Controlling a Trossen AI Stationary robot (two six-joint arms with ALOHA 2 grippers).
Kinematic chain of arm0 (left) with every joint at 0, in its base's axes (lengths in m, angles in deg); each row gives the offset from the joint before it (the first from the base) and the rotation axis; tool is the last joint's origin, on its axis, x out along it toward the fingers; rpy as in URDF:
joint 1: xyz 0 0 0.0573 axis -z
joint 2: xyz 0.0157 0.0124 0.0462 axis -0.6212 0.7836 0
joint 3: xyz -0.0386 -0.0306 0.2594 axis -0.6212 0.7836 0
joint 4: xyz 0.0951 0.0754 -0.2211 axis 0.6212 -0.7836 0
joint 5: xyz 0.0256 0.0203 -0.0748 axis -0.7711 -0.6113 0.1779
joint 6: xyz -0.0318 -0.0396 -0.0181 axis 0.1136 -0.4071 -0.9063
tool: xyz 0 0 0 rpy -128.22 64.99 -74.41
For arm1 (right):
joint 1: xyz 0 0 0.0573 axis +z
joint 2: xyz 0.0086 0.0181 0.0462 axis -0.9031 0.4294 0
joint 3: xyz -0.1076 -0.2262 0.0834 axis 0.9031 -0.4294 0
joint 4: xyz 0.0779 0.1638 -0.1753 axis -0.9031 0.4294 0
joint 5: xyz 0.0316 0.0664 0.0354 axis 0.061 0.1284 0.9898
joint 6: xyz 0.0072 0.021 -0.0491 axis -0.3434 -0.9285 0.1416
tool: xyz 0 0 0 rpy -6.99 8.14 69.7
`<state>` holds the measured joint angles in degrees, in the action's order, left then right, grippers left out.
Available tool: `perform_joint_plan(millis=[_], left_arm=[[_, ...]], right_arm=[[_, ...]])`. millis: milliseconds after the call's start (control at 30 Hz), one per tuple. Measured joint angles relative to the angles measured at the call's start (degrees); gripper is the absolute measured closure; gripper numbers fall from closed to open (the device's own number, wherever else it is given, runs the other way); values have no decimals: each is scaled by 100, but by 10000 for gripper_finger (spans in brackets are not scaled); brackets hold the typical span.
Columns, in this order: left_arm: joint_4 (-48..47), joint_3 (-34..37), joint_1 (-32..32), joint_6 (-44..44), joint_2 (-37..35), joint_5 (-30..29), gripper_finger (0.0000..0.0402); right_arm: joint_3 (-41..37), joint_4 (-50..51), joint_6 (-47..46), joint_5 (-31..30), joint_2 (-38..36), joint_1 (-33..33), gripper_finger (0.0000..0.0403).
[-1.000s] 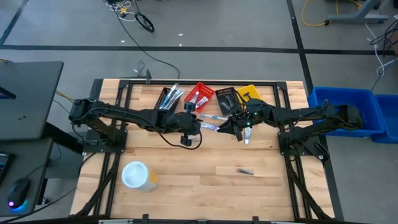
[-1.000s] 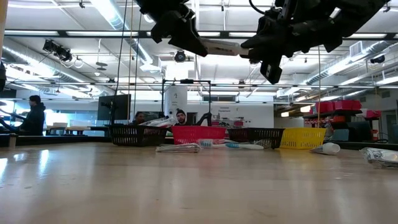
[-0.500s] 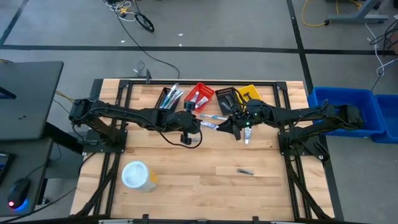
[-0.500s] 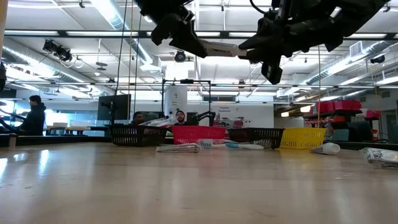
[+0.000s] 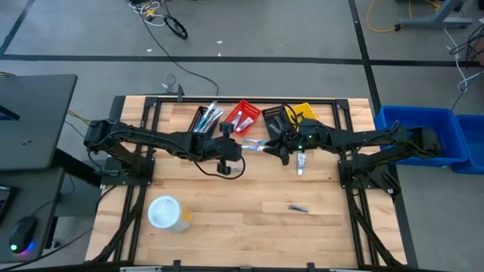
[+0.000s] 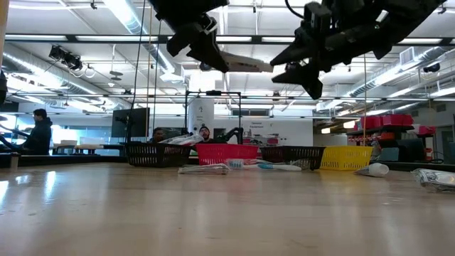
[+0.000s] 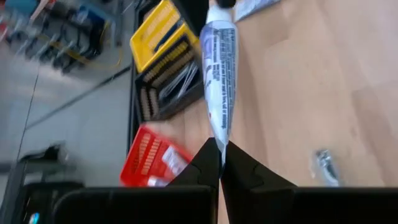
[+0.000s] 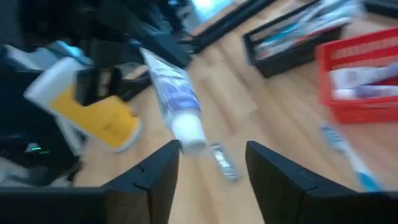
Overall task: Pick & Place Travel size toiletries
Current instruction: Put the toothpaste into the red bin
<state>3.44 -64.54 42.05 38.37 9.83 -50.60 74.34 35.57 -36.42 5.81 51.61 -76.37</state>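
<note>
toothpaste tube (image 7: 221,74) clamped in left pincer (image 7: 219,163), right pincer (image 8: 210,163) apart nearby

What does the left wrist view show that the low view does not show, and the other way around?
Only the left wrist view shows the left tool shut on the crimped end of the white tube, and the printing on that tube. Only the low view shows the right tool open, apart from the tube's cap end, both held high above the table, with people in the room behind. Both show the tube, the red basket and the yellow basket.
</note>
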Motion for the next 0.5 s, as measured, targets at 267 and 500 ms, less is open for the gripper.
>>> perform_joint_plan(millis=[267, 500], left_arm=[[-433, 0, -316, -945, 51, -370, 398], [-143, 307, -1227, -2560, 342, -258, 398]], right_arm=[[0, 980, 327, -1000, 2, -211, 173], [0, 1192, 434, -988, 4, -239, 177]])
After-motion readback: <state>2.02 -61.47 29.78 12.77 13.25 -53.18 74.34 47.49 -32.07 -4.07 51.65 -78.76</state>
